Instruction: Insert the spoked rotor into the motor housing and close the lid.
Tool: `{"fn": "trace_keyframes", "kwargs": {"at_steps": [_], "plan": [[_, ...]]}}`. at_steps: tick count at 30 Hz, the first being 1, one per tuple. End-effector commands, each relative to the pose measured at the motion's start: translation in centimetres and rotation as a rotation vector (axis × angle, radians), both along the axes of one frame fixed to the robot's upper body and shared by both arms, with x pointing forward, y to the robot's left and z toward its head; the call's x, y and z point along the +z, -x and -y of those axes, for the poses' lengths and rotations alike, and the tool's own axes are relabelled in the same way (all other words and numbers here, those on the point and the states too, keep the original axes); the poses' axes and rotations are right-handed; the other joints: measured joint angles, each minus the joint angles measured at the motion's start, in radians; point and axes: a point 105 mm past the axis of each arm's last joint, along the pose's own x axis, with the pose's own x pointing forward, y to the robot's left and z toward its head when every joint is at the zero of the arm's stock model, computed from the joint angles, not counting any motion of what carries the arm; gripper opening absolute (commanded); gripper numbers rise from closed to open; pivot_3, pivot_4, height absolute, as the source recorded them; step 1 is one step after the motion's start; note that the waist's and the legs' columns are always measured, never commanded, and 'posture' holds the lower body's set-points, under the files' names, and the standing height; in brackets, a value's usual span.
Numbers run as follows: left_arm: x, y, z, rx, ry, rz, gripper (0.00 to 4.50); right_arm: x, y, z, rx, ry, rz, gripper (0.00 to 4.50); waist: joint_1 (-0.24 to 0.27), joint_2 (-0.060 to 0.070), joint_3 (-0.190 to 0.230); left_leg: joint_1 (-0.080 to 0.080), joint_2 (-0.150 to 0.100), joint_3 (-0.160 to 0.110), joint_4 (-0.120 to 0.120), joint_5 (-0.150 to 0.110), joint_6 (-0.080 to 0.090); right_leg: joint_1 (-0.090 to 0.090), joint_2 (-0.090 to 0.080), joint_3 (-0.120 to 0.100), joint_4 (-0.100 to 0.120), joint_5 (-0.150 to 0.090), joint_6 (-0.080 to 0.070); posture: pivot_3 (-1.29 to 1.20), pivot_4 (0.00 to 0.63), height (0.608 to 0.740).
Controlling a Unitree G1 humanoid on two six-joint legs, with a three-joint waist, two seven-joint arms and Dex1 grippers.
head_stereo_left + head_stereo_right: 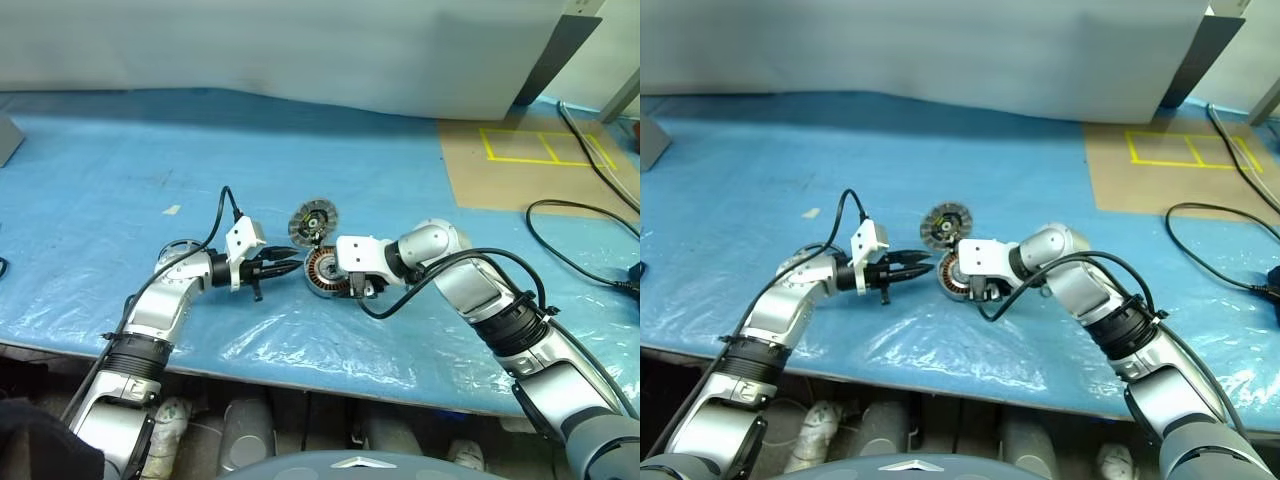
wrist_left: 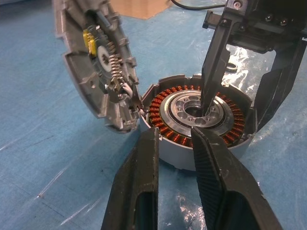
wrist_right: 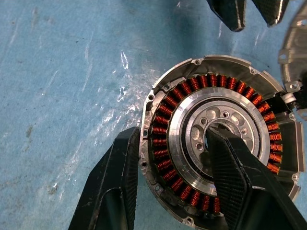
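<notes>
Already the rotor [image 3: 211, 132] seems to sit down inside the motor housing [image 3: 158, 139], a flat silvery ring with small round holes nested within the circle of orange-copper windings. So the insertion step looks done or nearly so, and closing the lid is what remains.

Over on the blue plastic-covered bench [image 1: 100, 160], the right gripper [image 3: 175, 143] straddles the housing wall: one black ribbed finger sits outside the rim, the other reaches down into the hollow middle. Its jaws are half spread, and I judge it to be pinching that side of the housing to steady it, though how firmly I cannot tell.

Just beside the housing, the lid [image 2: 98, 67] stands tilted up on edge, its lower rim touching the housing rim, as if hinged or tethered there by a short wire. Its inner face shows grey cast metal, radial ribs, a coiled spring and a yellow part.

Close by, the left gripper [image 1: 288, 259] points level toward the housing, near its rim and holding nothing. Its fingers stand a little apart, with a narrow gap between them.

Next, I reckon, the lid must be tipped over and pressed flat onto the rim. That calls for the right finger to leave the centre first, and for the ribs and notches to line up.
</notes>
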Motion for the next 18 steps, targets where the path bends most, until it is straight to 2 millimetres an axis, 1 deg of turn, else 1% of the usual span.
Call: {"fn": "trace_keyframes", "kwargs": {"at_steps": [1,4,6,8,11,12,15,18], "plan": [[1.2,0.1,0.5,-0.036,0.005,0.037,1.08,-1.5,0.3,1.1,-0.047,0.107,-0.037,1.90,0.004,0.000,0.000,0.001,0.000,-0.002,0.000,0.000,0.000,0.001,0.000,0.001,0.000,-0.001,0.001,0.00,0.150,0.740],[1.3,0.0,0.8,-0.042,0.010,0.038,1.08,-0.7,-0.7,0.9,-0.060,0.093,0.020,1.90,0.005,0.000,0.000,0.001,0.000,-0.002,0.000,0.000,0.000,0.001,-0.001,0.001,-0.002,0.000,0.001,0.00,0.150,0.740],[1.4,0.0,0.9,-0.043,0.011,0.040,1.08,-0.3,-1.1,0.6,-0.064,0.074,0.045,1.90,0.004,0.000,0.000,0.001,0.000,-0.002,0.000,0.000,0.000,0.001,-0.001,0.001,-0.002,0.000,0.001,0.00,0.150,0.740],[1.4,0.0,0.9,-0.044,0.012,0.041,1.08,-0.2,-1.7,0.7,-0.084,0.058,0.075,2.54,0.004,0.000,0.000,0.001,0.000,-0.002,-0.001,0.000,0.000,0.001,0.000,0.001,-0.002,0.000,0.000,0.00,0.150,0.740],[1.5,-0.1,1.0,-0.045,0.013,0.042,1.08,0.0,-1.4,1.3,-0.059,0.072,0.084,3.42,0.005,0.000,0.000,0.001,-0.001,-0.002,-0.002,0.001,-0.002,0.000,-0.001,0.001,-0.002,0.000,0.000,0.00,0.150,0.740],[1.5,-0.1,1.0,-0.045,0.013,0.042,1.08,0.4,-1.2,1.2,-0.061,0.048,0.069,3.68,0.007,0.001,0.000,0.000,-0.001,-0.002,-0.002,0.002,-0.003,0.000,-0.001,0.001,-0.002,0.000,0.000,0.00,0.150,0.740],[1.5,-0.1,1.1,-0.047,0.015,0.044,1.08,1.6,-0.1,1.5,-0.031,-0.001,0.020,3.68,0.009,0.001,0.000,-0.002,-0.001,-0.002,-0.002,0.002,-0.003,0.000,-0.001,0.001,-0.004,0.000,0.001,0.00,0.150,0.740],[1.6,-0.1,1.2,-0.050,0.016,0.044,1.08,2.8,0.5,2.3,0.002,-0.009,0.030,3.68,0.008,0.001,0.001,-0.004,-0.001,-0.002,-0.003,0.002,-0.004,-0.001,-0.001,0.000,-0.007,-0.001,0.001,0.00,0.150,0.740]]}}
